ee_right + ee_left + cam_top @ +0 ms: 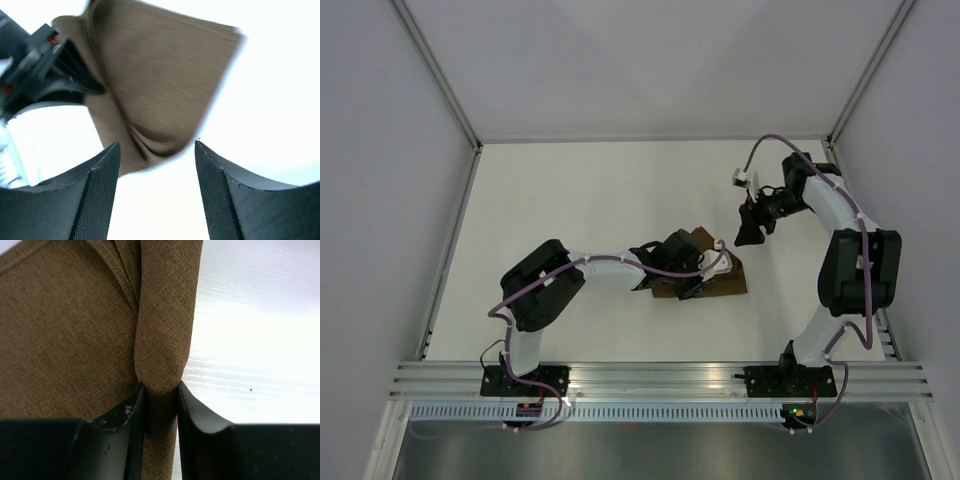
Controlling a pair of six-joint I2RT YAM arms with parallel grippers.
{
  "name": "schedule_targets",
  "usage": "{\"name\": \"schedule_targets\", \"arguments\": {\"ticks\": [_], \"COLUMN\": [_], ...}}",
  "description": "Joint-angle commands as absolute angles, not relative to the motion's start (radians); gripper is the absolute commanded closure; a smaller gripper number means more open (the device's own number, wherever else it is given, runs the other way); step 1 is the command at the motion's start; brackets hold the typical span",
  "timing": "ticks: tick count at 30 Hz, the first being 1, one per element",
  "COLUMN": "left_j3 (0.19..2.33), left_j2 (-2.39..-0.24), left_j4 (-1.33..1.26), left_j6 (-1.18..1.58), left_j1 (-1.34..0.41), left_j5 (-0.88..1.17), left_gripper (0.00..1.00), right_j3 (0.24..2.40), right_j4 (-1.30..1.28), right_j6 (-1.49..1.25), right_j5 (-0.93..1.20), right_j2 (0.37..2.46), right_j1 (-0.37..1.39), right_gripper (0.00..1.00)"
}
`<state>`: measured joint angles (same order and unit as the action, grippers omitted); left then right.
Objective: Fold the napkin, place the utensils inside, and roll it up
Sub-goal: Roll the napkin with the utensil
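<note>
Just right of centre on the white desk (pixel 600 190), seen from overhead, the brown napkin (pixel 729 279) lies gathered into a small folded heap. The left claw (pixel 160 402) is down on it, its two dark fingers (pixel 127 425) pinched tight on a raised, rolled ridge of the cloth. Flat weave spreads to the left of that ridge and bare desk shows to the right. The right claw (pixel 751 231) hangs to the upper right of the napkin, apart from it, jaws spread wide and holding nothing. Its own blurred camera looks across at the cloth, with the left claw in the upper left of that frame.
</note>
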<state>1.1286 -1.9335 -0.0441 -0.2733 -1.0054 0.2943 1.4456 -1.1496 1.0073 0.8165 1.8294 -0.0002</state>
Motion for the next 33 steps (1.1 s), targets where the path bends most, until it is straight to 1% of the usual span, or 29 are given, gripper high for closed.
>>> {"name": "schedule_targets", "arguments": {"ticks": [1,2,4,5,6,11,12,14,15,17,18,24,29,33], "left_j3": [1.201,1.241,1.276,1.316,1.337,1.455,1.466,1.497,1.505,1.535,1.543,1.589,1.621,1.635], "left_j2": [-2.006,-2.019,-2.054,-2.068,-2.085,-2.175,-2.184,-2.213,-2.224,-2.246,-2.267,-2.315,-2.345,-2.358], "left_j4": [0.182,0.233,0.273,0.316,0.339,0.436,0.451,0.466,0.469,0.489,0.498,0.522,0.537,0.538], "left_j6": [-0.17,-0.166,-0.146,-0.137,-0.118,-0.069,-0.06,-0.046,-0.04,-0.023,-0.021,0.026,0.055,0.078], "left_j1": [-0.957,-0.942,-0.931,-0.916,-0.907,-0.851,-0.847,-0.835,-0.83,-0.816,-0.815,-0.805,-0.799,-0.795], "left_j5": [0.46,0.494,0.517,0.558,0.575,0.731,0.747,0.773,0.788,0.817,0.828,0.841,0.859,0.867], "left_gripper": [0.96,0.96,0.96,0.96,0.96,0.95,0.95,0.94,0.94,0.94,0.94,0.96,0.96,0.96], "right_j3": [1.33,1.251,1.162,1.075,1.031,0.772,0.738,0.645,0.615,0.545,0.529,0.463,0.456,0.459], "right_j4": [-0.965,-0.933,-0.82,-0.787,-0.716,-0.577,-0.519,-0.436,-0.407,-0.356,-0.312,-0.171,-0.118,-0.098], "right_j6": [0.957,0.957,0.957,0.966,0.966,0.996,0.979,0.963,0.954,0.931,0.924,0.882,0.877,0.877], "right_j5": [0.885,0.876,0.867,0.852,0.839,0.781,0.734,0.68,0.616,0.553,0.526,0.351,0.266,0.241], "right_j2": [1.643,1.606,1.488,1.45,1.38,1.206,1.156,1.109,1.07,1.04,1.028,1.078,1.15,1.209], "right_j1": [-0.058,-0.061,-0.061,-0.061,-0.055,-0.006,0.05,0.104,0.164,0.227,0.286,0.458,0.555,0.584], "right_gripper": [0.33,0.33,0.33,0.31,0.31,0.28,0.27,0.25,0.25,0.23,0.23,0.22,0.22,0.23]}}
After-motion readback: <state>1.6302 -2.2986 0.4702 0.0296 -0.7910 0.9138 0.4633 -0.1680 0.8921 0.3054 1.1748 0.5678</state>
